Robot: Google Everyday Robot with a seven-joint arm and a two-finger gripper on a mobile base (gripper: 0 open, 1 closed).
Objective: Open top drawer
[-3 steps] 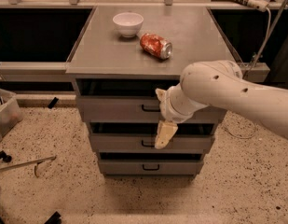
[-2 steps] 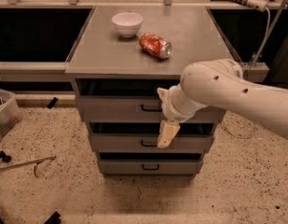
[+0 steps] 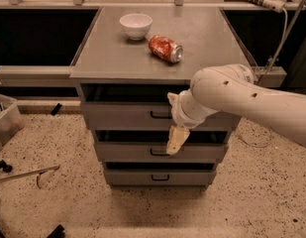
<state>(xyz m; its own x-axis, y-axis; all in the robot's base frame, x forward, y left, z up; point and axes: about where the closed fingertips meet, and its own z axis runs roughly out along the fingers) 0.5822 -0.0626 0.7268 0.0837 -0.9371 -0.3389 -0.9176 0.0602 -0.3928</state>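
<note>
The top drawer [image 3: 123, 116] is the widest grey front of three in a grey metal cabinet, just under the cabinet top. Its small black loop handle [image 3: 160, 115] sits at the centre, and a dark gap shows above the front. My gripper [image 3: 176, 140] hangs cream-coloured from the white arm [image 3: 241, 95], which comes in from the right. The gripper is in front of the cabinet, just right of and below the top drawer's handle, with its tip over the front of the middle drawer [image 3: 127, 151]. The arm hides the right part of the top drawer front.
A white bowl [image 3: 135, 25] and a red soda can [image 3: 165, 48] on its side sit on the cabinet top [image 3: 108, 58]. The bottom drawer [image 3: 152, 176] is narrowest. A plastic bin [image 3: 4, 120] stands left on the speckled floor. Cables hang at the right.
The gripper has shifted only slightly in front of the drawers. The drawers, bowl and can have not moved.
</note>
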